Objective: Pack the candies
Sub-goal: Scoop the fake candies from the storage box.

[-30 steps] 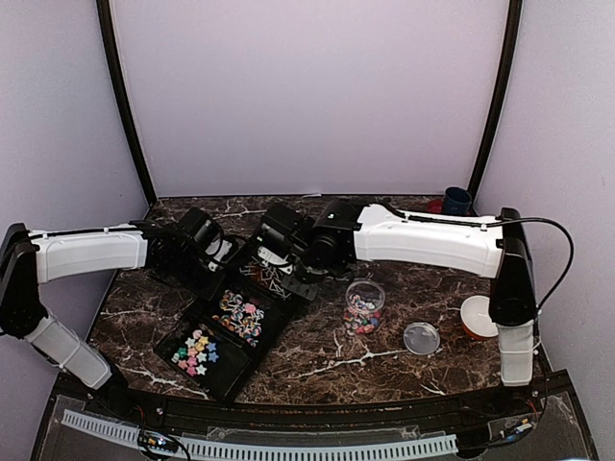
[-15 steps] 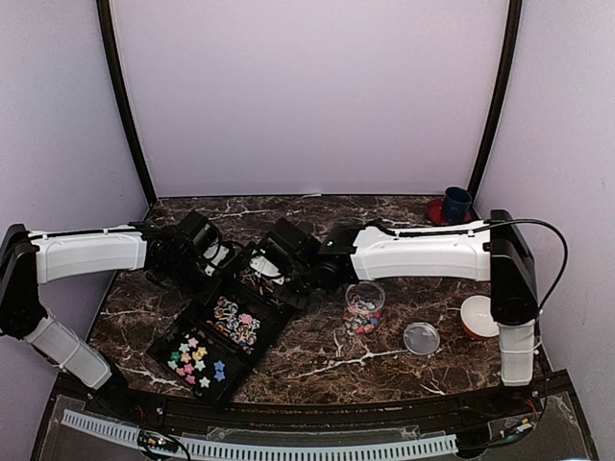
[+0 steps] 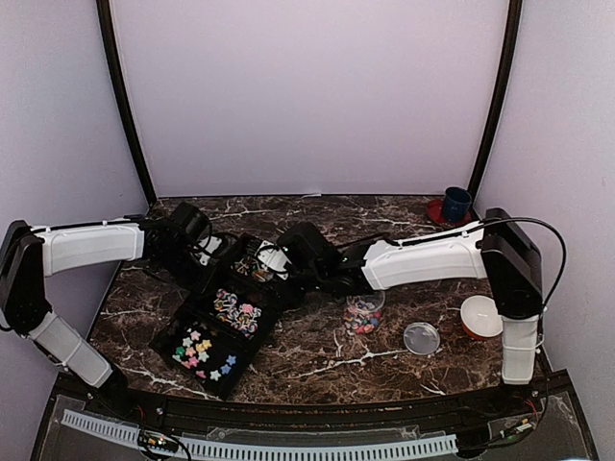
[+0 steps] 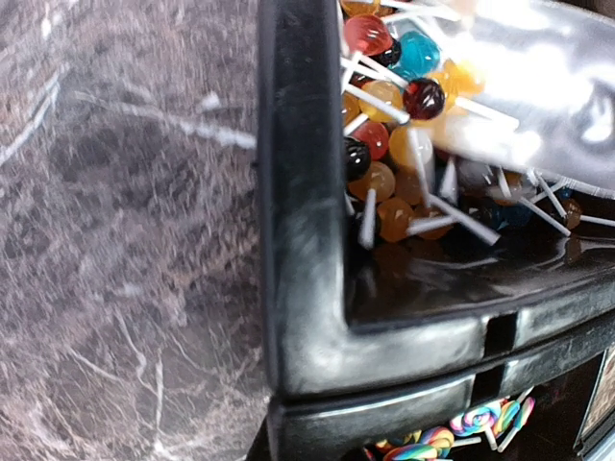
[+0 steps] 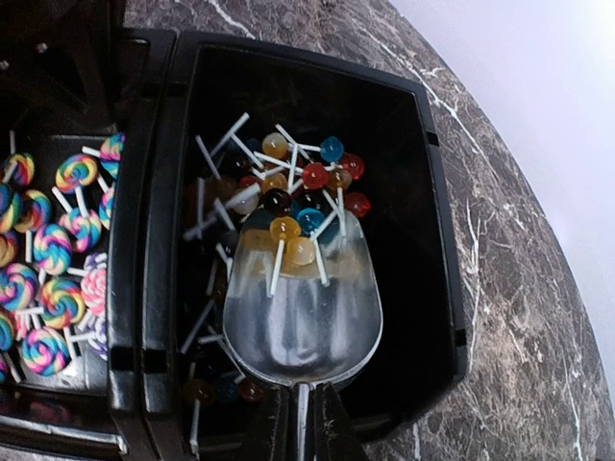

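Observation:
A black three-compartment tray (image 3: pixel 258 338) lies slantwise at the left of the table. The candies fill it: pastel stars (image 3: pixel 204 351) nearest, swirl lollipops (image 5: pixel 48 269) in the middle, small ball lollipops (image 5: pixel 288 192) in the far compartment. My right gripper (image 5: pixel 303 423) is shut on the handle of a clear scoop (image 5: pixel 303 307). The scoop sits low in the far compartment with a few ball lollipops at its tip. My left gripper (image 3: pixel 205 255) is partway along the tray's left side, shut on the tray's rim (image 4: pixel 298 240), which fills its view.
A small clear round jar (image 3: pixel 363 309) holding candies stands right of the tray, its lid (image 3: pixel 421 338) lying beside it. A white-topped orange container (image 3: pixel 479 315) is near the right arm's base. A blue cup (image 3: pixel 455 202) stands at the back right corner.
The right arm has dropped lower and stretched toward the tray, bringing the scoop down into the far compartment. The tray has shifted slightly with the left gripper.

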`<state>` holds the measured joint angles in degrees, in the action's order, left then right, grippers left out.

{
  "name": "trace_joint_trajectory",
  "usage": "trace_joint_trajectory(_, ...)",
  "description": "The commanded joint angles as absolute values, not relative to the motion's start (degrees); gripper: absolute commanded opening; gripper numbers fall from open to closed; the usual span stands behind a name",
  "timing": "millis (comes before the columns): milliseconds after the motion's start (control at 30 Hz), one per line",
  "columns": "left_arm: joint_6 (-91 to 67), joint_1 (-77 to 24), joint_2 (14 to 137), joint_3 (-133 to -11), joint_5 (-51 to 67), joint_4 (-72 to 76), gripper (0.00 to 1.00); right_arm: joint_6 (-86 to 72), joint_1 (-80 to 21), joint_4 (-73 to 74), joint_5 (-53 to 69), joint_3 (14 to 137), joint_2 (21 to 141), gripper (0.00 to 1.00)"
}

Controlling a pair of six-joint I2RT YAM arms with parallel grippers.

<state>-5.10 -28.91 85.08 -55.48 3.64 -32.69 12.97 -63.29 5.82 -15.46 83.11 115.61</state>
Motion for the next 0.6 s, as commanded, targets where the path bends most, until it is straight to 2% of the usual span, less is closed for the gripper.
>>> trace_joint_trajectory(0,-2.53,-28.77,83.80,-62.74,10.89,-21.50,0.00,13.71,-62.97,1.14,-9.41,81.55,118.45,0.00)
trace_joint_trajectory(233,-0.56,-26.47,86.81,-64.17,14.67,-20.01,0.00,13.84,-59.84,-0.92,-6.31,85.59,121.29,0.00)
trace_joint_trajectory(567,-3.19,-23.88,91.14,-70.08,11.65,-24.09,0.00,10.90,-57.95,-9.91,-6.29,83.89,123.03,0.00)
